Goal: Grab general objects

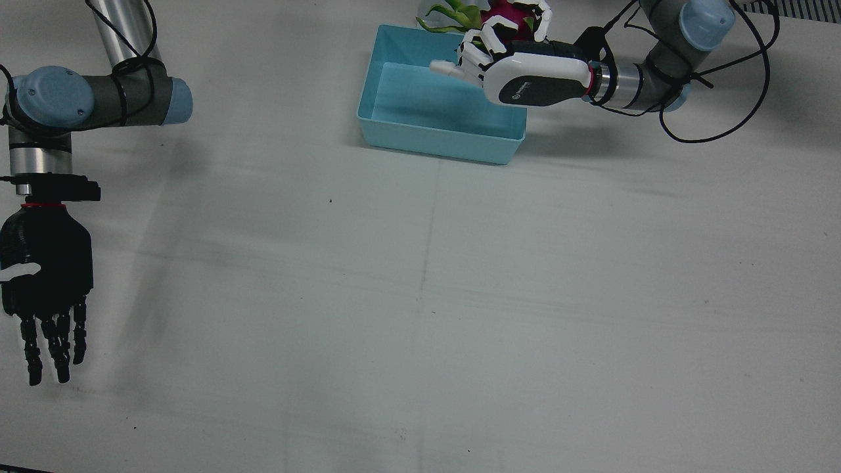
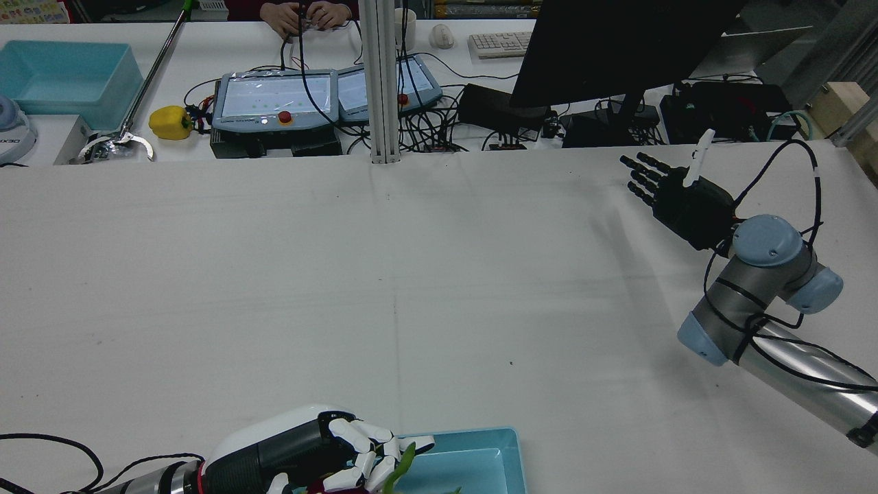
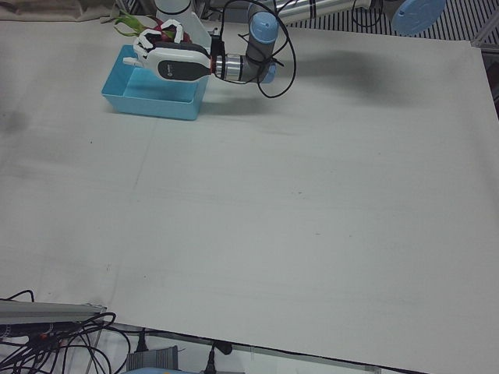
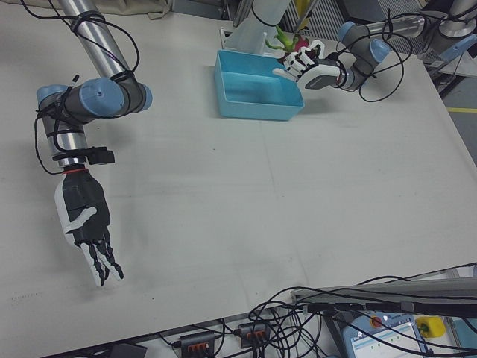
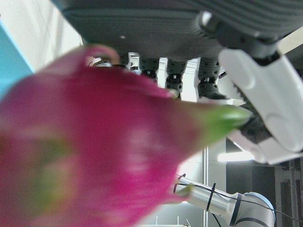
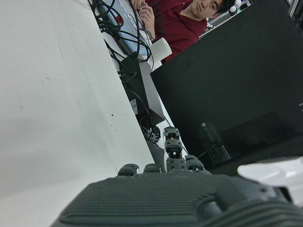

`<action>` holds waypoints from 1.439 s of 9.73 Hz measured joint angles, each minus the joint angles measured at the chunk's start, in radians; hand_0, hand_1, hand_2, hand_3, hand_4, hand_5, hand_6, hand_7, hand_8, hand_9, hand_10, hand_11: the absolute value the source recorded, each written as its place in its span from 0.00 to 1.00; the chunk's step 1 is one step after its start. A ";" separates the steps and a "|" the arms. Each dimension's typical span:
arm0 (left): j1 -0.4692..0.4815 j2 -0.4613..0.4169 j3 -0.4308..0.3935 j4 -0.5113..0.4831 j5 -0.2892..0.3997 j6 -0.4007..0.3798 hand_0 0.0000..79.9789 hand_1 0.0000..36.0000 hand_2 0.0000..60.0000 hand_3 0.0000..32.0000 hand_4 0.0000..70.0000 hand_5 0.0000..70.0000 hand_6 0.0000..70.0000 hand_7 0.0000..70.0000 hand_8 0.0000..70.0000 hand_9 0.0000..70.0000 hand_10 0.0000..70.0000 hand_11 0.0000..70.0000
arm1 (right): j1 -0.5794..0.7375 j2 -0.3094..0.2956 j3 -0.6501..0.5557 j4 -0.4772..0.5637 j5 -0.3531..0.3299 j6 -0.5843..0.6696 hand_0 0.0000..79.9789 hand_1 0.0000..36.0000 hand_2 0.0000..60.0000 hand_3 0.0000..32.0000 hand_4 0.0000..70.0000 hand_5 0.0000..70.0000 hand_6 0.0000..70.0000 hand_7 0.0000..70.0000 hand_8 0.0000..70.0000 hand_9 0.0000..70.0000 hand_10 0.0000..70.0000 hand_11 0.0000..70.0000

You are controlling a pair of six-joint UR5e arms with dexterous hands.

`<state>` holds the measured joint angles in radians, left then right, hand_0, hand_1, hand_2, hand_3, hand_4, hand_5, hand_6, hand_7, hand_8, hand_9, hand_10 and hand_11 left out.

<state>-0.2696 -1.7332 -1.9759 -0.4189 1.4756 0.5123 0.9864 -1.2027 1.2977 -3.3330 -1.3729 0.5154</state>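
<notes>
- Dragon fruit [image 5: 109, 151] fills your left hand [image 1: 519, 69] camera, fingers wrapped around it above the blue bin [image 1: 407, 118]
- Your right hand [image 1: 45, 276] hovers over the counter [image 1: 460, 295], fingers spread, holding nothing

Little can be read here. In the rear view, a white device [image 2: 14, 134] at the far left edge carries dark characters that look like "X30", though they are cut off. The left hand [image 1: 535, 79] bears a small pale logo on its dark back, too blurred to make out.
</notes>
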 measured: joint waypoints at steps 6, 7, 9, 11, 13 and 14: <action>0.000 -0.001 0.017 0.049 -0.002 -0.003 1.00 1.00 1.00 0.00 0.41 0.00 0.00 0.04 0.00 0.00 0.08 0.19 | 0.000 0.000 0.000 0.000 0.000 0.000 0.00 0.00 0.00 0.00 0.00 0.00 0.00 0.00 0.00 0.00 0.00 0.00; -0.013 0.005 0.022 0.080 -0.005 -0.004 1.00 1.00 1.00 0.00 0.39 0.00 0.00 0.05 0.00 0.00 0.09 0.21 | 0.000 0.000 0.000 0.000 0.000 0.000 0.00 0.00 0.00 0.00 0.00 0.00 0.00 0.00 0.00 0.00 0.00 0.00; -0.138 0.038 0.061 0.132 -0.026 -0.007 1.00 1.00 1.00 0.00 0.29 0.00 0.00 0.00 0.00 0.00 0.07 0.18 | 0.000 0.000 0.000 0.000 0.000 0.000 0.00 0.00 0.00 0.00 0.00 0.00 0.00 0.00 0.00 0.00 0.00 0.00; -0.337 0.094 0.113 0.146 -0.045 -0.009 1.00 1.00 1.00 0.00 0.13 0.00 0.00 0.00 0.00 0.00 0.05 0.15 | 0.000 0.000 0.000 0.000 0.000 0.000 0.00 0.00 0.00 0.00 0.00 0.00 0.00 0.00 0.00 0.00 0.00 0.00; -0.544 0.174 0.157 0.123 -0.041 -0.013 1.00 1.00 1.00 0.00 0.14 0.00 0.00 0.00 0.00 0.00 0.06 0.16 | 0.000 0.000 0.000 0.000 0.000 0.000 0.00 0.00 0.00 0.00 0.00 0.00 0.00 0.00 0.00 0.00 0.00 0.00; -0.639 0.207 0.211 0.086 -0.036 -0.017 1.00 1.00 1.00 0.07 0.11 0.00 0.00 0.00 0.00 0.00 0.05 0.14 | 0.000 0.000 0.000 0.000 0.000 0.000 0.00 0.00 0.00 0.00 0.00 0.00 0.00 0.00 0.00 0.00 0.00 0.00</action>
<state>-0.9082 -1.5263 -1.7653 -0.3327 1.4396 0.4957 0.9864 -1.2026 1.2977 -3.3329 -1.3729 0.5154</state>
